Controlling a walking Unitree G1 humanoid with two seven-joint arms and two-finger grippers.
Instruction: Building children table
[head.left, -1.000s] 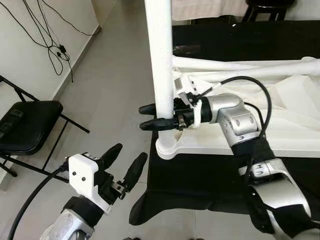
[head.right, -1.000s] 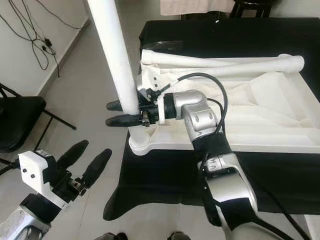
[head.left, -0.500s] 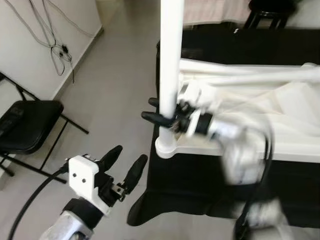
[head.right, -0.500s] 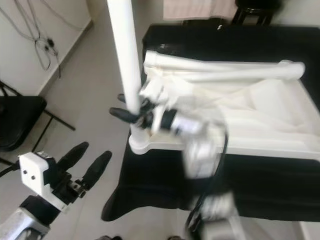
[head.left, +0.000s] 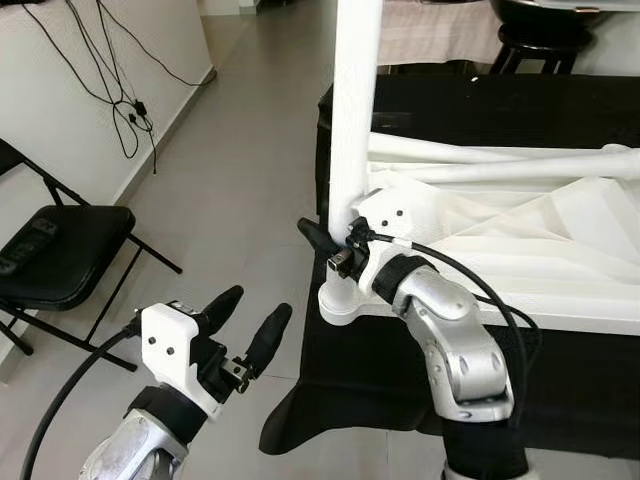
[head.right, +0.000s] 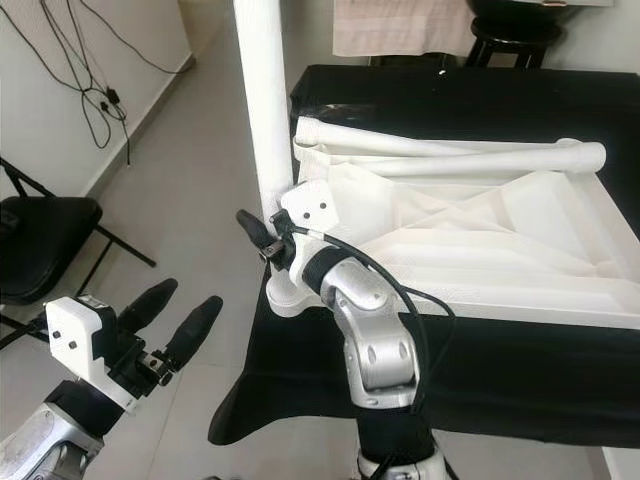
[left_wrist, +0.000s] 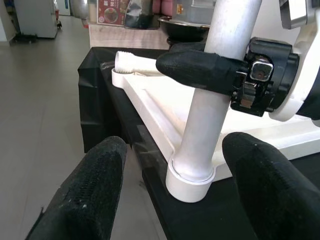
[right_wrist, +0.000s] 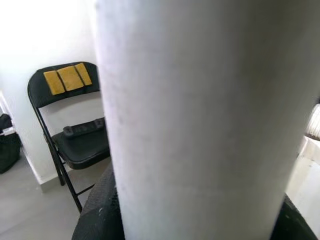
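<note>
The white table top (head.left: 520, 260) lies upside down on a black-draped surface (head.left: 480, 110). One white leg (head.left: 352, 130) stands upright in the socket at the top's near-left corner; two more loose legs (head.left: 500, 160) lie across the far edge of the top, at 2 o'clock from the standing leg's socket.

The right gripper (head.left: 330, 245) is clamped around the upright leg just above the socket, its black fingers (left_wrist: 200, 67) pressed against either side of the tube.

The left gripper (head.left: 245, 325) hangs off the table at 7 o'clock from the socket, over the grey floor (head.left: 230, 180), fingers spread and holding nothing, pointed toward the leg's base.

A black folding chair (head.left: 60, 250) stands at 9 o'clock by the wall, with cables (head.left: 120, 90) hanging above it.
</note>
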